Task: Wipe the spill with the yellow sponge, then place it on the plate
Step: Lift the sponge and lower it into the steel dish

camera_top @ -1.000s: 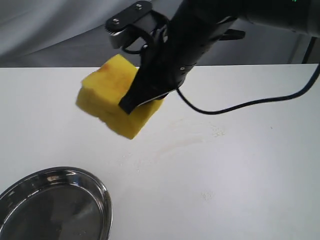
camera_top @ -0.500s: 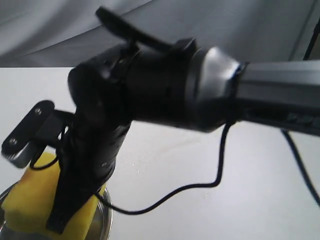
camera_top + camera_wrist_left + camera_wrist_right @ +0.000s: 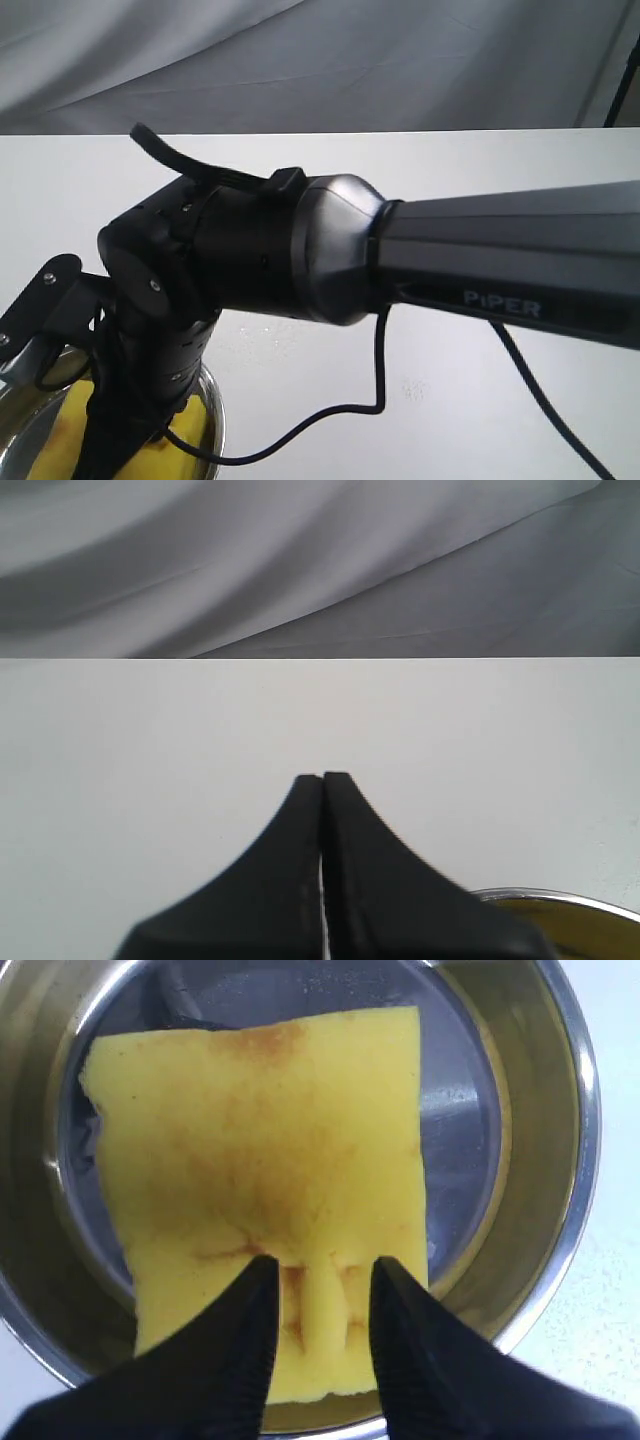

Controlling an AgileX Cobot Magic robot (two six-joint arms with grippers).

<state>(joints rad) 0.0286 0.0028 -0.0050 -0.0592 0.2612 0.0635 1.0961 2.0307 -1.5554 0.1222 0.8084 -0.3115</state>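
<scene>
Now, starting at the left: the left gripper (image 3: 322,778) hangs over bare table (image 3: 150,730), fingers pressed together on nothing, with a sliver of the plate (image 3: 560,893) just beside it. At seven o'clock in the exterior view sits that plate (image 3: 214,415), and the yellow sponge (image 3: 60,432) now lies in it. A second ago it was in the air near eleven o'clock, clamped tight; half a second ago it was just reaching the rim. The right wrist view shows the sponge (image 3: 260,1150) resting on the plate's (image 3: 575,1160) floor, stained face up, and the right gripper (image 3: 318,1270) with its fingers spread partway, straddling one edge of the foam where pinch creases show. I read this as the release: wiping looks done and placing all but finished, leaving only a clean lift away. Whether the pads yet clear the foam I cannot tell. Further right, the right arm (image 3: 480,260) fills the exterior view from nine to three o'clock and hides most of the sponge, much of the plate and a stretch of table. No spill shows anywhere, only faint specks (image 3: 413,389) near five o'clock, too slight to identify. The frame's edge also cuts off the plate at seven o'clock.
</scene>
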